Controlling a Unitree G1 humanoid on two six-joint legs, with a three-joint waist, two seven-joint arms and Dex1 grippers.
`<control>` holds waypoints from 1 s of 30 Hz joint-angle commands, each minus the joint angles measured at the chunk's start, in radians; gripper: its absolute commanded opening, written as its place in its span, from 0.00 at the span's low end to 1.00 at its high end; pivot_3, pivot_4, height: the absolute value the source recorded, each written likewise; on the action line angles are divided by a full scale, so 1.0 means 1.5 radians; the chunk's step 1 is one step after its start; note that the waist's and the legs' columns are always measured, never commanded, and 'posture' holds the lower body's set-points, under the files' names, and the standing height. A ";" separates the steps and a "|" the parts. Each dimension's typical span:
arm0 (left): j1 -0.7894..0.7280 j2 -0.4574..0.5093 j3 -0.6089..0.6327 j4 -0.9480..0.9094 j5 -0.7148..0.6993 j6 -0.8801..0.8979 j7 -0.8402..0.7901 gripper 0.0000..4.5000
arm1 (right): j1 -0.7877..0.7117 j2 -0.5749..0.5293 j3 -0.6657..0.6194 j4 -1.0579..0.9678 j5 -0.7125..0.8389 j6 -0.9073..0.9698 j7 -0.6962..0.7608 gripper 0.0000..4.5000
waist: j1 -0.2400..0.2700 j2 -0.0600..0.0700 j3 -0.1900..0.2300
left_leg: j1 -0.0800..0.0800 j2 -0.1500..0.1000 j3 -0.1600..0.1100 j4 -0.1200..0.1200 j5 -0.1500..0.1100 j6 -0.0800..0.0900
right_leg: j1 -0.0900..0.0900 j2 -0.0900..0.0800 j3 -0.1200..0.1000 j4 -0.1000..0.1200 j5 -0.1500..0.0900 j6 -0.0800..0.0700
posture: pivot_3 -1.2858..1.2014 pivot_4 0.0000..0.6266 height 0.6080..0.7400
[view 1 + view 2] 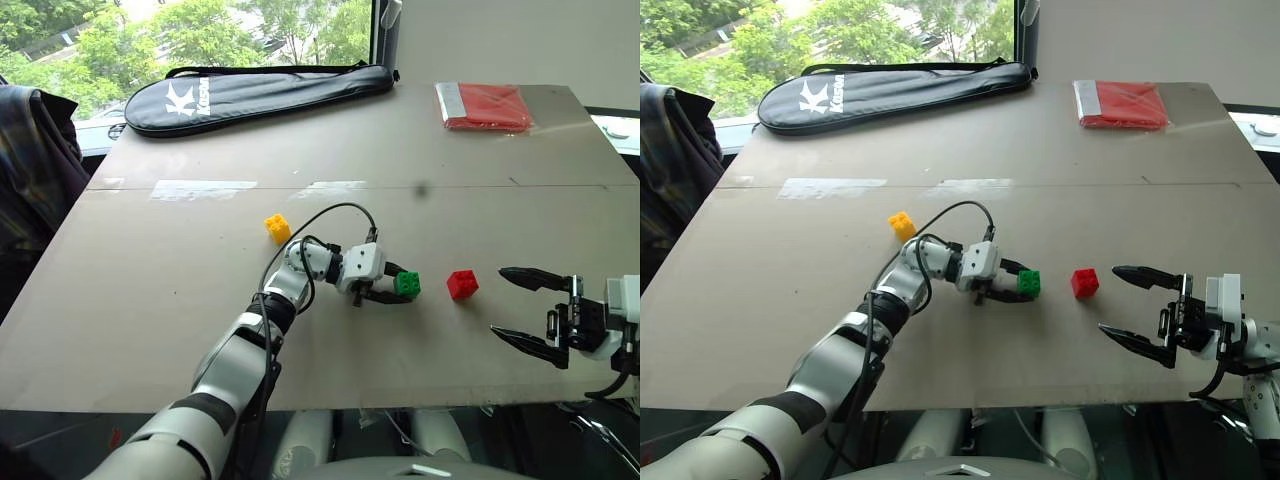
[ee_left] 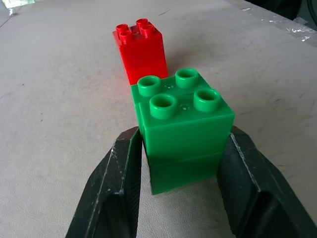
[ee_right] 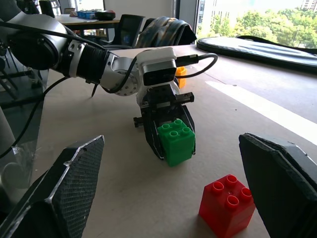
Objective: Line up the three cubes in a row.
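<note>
Table point(image 1: 200, 300): brown board by a window, with three cubes, one black racket bag point(image 1: 260, 95) and one flat red packet point(image 1: 485, 105).
Cubes: yellow cube point(image 1: 277, 228) apart; green cube point(image 1: 407, 284) near red cube point(image 1: 462, 284).
Left gripper point(image 1: 392, 289): clamped on green cube.
Right gripper point(image 1: 518, 305): jaws wide apart, holding nothing.

A pale grey-brown desk point(image 1: 200, 330) takes up most of the frame, with a seam running across it in the upper half. At upper left, along the far edge, lies a long black racket bag point(image 1: 255, 95). At upper right lies a flat red packet point(image 1: 485, 106). Near the middle sits the yellow cube point(image 1: 277, 228). Lower and to its right the green cube point(image 1: 408, 284) rests on the desk, and the red cube point(image 1: 462, 284) stands near it, further right.
</note>
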 commanded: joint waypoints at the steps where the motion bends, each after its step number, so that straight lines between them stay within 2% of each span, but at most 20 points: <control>1: -0.005 -0.008 0.010 0.025 0.015 -0.019 -0.005 0.35 | 0.010 -0.009 -0.039 0.012 0.000 -0.013 -0.003 1.00 | 0.000 0.000 0.000 | 0.000 0.000 0.000 0.000 0.000 0.000 | 0.000 0.000 0.000 0.000 0.000 0.000 | 0.52 0.24 0.65; 6: -0.001 -0.014 0.019 0.036 0.016 -0.020 -0.019 0.35 | 0.010 -0.016 -0.046 0.030 -0.007 -0.015 0.010 1.00 | -0.001 0.000 0.000 | 0.001 0.000 0.000 0.000 0.000 0.000 | 0.001 0.000 0.000 0.000 0.000 0.000 | 0.52 0.24 0.65; 12: -0.002 -0.016 0.034 0.046 0.030 -0.037 -0.005 0.97 | 0.006 -0.022 -0.045 0.040 -0.010 -0.015 0.017 1.00 | -0.001 0.000 0.000 | 0.001 0.000 0.000 0.000 0.000 0.000 | 0.001 0.000 0.000 0.000 0.000 0.000 | 0.52 0.24 0.65; 23: 0.009 -0.005 0.051 0.047 0.037 -0.047 0.017 0.99 | -0.007 -0.024 -0.039 0.051 -0.020 -0.016 0.021 1.00 | -0.002 0.000 0.000 | 0.003 0.000 0.000 0.000 0.000 0.000 | 0.003 0.000 0.000 0.001 0.000 0.001 | 0.52 0.24 0.65; 30: 0.030 -0.005 0.049 -0.013 0.042 0.028 0.033 0.99 | -0.005 -0.024 -0.043 0.046 -0.022 -0.015 0.023 1.00 | -0.002 0.000 0.000 | 0.003 0.000 0.000 0.001 0.000 0.000 | 0.003 0.000 0.000 0.001 0.000 0.001 | 0.52 0.24 0.65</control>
